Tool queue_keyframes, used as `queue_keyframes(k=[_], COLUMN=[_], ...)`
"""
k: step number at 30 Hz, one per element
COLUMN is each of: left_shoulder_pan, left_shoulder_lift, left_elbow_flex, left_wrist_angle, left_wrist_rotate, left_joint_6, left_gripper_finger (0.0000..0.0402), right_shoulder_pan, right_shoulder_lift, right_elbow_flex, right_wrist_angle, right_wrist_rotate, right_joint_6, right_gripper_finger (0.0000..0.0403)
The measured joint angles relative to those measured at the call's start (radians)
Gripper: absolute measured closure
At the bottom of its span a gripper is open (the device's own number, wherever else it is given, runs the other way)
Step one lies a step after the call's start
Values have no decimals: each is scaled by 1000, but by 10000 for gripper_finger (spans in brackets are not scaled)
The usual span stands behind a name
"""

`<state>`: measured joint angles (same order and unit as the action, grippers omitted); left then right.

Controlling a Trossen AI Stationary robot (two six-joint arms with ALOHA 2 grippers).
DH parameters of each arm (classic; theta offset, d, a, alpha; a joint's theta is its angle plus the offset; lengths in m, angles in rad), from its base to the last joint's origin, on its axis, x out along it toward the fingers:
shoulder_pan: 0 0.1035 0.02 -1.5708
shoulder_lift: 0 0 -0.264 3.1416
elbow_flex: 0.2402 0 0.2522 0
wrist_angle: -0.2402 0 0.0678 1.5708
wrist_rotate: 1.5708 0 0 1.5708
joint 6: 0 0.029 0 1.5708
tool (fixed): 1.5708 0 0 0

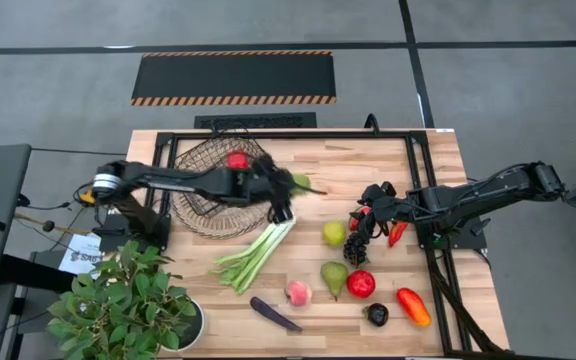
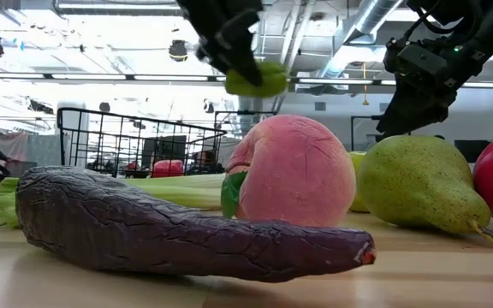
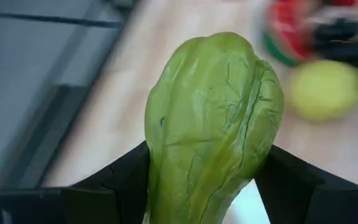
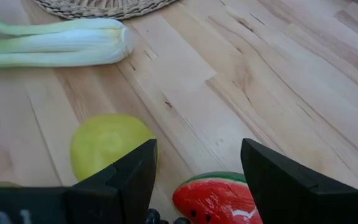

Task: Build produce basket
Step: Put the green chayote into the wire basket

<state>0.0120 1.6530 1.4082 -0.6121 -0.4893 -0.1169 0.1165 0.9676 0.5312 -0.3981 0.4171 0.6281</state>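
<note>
- Basket (image 1: 213,195), high view: dark wire mesh, see-through, sat at the table's back left with a red fruit (image 1: 237,160) inside. I had the left gripper (image 1: 290,186) beside its rim, clamped on a green gourd (image 1: 301,182), probably bound for the basket.
- Low view: gourd (image 2: 259,79) hung high; a wrinkled aubergine (image 2: 178,231) lay in front of a fuzzy peach (image 2: 294,171) and speckled pear (image 2: 418,184).
- Left wrist view: gourd (image 3: 213,124) was ridged and waxy, pinched between both fingers.
- Right wrist view: right gripper (image 4: 197,171) held nothing, jaws apart over the glossy watermelon slice (image 4: 213,199), beside a yellow-green fruit (image 4: 107,143); leek (image 4: 55,42) beyond.
</note>
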Motion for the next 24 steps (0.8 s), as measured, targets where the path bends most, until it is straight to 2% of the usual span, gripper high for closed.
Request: queue_keyframes(k=[5, 8, 15, 21, 24], left_shoulder_pan=[59, 107, 203, 262, 291], left_shoulder_lift=[-102, -139, -144, -135, -135], left_elbow_flex=[0, 0, -1, -36, -69], left_wrist_angle=[-193, -275, -392, -384, -373], left_wrist_rotate=[-157, -184, -154, -134, -79], left_joint_6=[-127, -187, -238, -249, -238], left_gripper_finger=[177, 177, 177, 177, 177], right_shoulder_pan=[0, -1, -1, -1, -1], right_shoulder_lift=[0, 0, 0, 0, 0], right_elbow_flex=[0, 0, 0, 0, 0], right_wrist_angle=[-2, -2, -2, -2, -2], right_wrist_rotate=[0, 0, 0, 0, 0], right_joint_6=[0, 0, 0, 0, 0], right_gripper_finger=[148, 148, 148, 148, 148])
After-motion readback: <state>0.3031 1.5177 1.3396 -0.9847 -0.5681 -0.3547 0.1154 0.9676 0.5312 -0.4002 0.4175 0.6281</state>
